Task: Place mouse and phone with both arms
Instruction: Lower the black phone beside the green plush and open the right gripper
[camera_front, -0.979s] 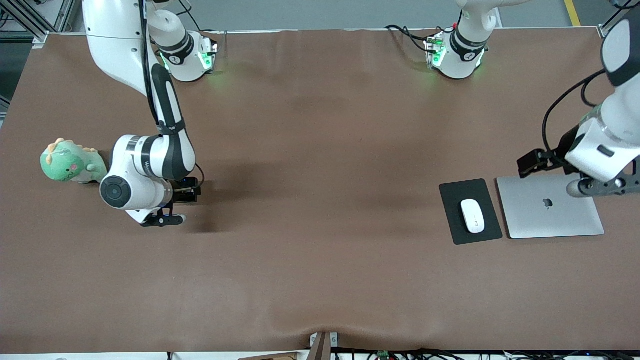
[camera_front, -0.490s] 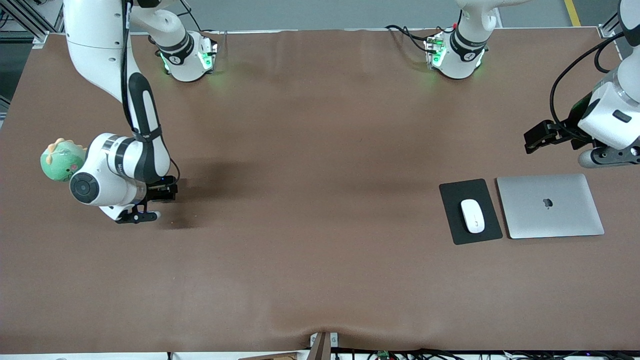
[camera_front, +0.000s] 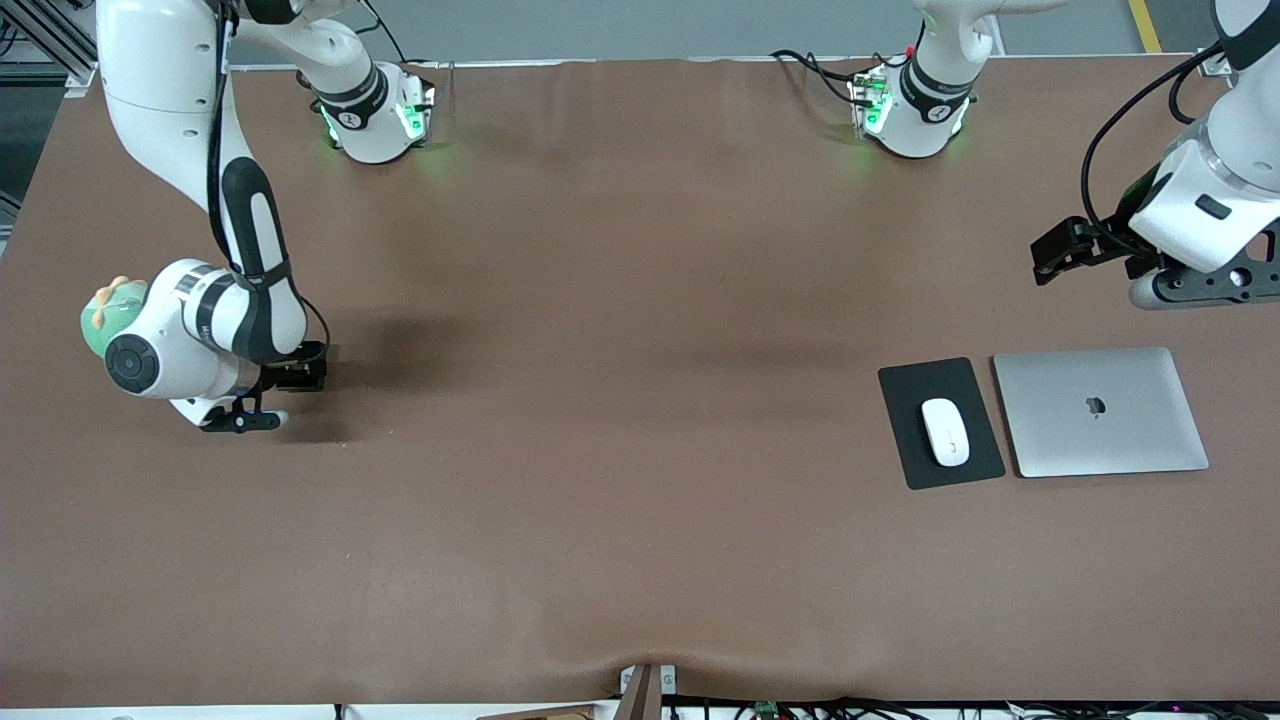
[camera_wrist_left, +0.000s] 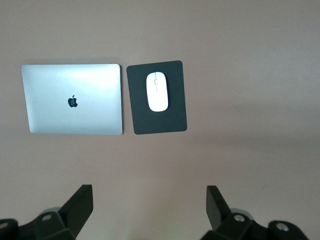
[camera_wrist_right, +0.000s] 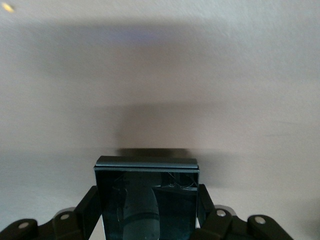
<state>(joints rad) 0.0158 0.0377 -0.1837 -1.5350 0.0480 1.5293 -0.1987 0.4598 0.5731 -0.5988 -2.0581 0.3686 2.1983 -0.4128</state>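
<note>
brown table (camera_front: 640, 500) – bare mid | left claw (camera_wrist_left: 150, 210) wide | right claw (camera_wrist_right: 147, 202) holding phone (camera_wrist_right: 146, 200)

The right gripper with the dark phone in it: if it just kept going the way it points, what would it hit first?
Probably only the bare brown table: the right gripper holds the phone pointed at it, nothing between, though the gap is unclear.

Brown cloth-covered table (camera_front: 640, 300); grey floor (camera_front: 640, 25) along its upper edge; soft shadows under even overhead light.

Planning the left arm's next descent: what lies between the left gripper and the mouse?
Only bare brown table; the left wrist view shows the open left gripper hanging above it, the mouse on its black pad.
</note>
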